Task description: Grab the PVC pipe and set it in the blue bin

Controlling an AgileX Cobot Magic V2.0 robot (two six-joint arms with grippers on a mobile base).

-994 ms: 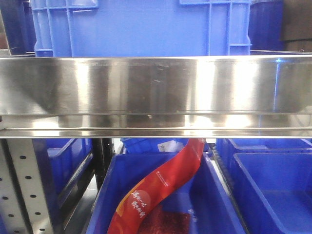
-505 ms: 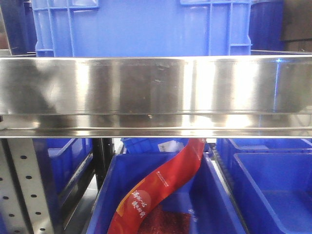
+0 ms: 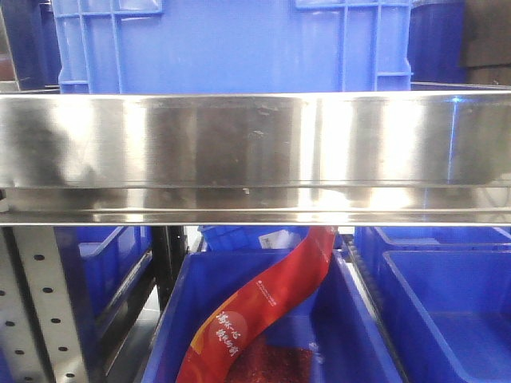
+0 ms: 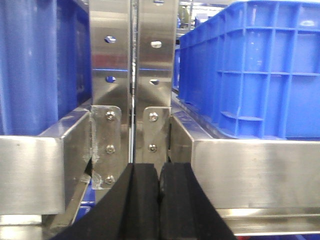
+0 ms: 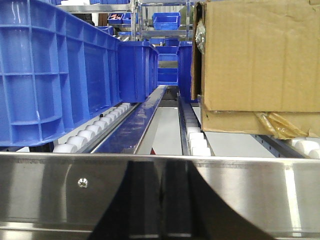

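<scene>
Before the steel shelf rail, we see the left gripper clenched, its black pads touching and empty. Our right gripper is only a dark reflection in the rail, so we cannot tell its state. No view shows the PVC pipe. Blue bins sit above the rail.

steel shelf, blue bin on it

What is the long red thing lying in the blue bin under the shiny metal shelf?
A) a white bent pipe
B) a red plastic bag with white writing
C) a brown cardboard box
B: in the front view a long red plastic bag with white writing curves down into the blue plastic bin below the shiny steel shelf rail.
</scene>
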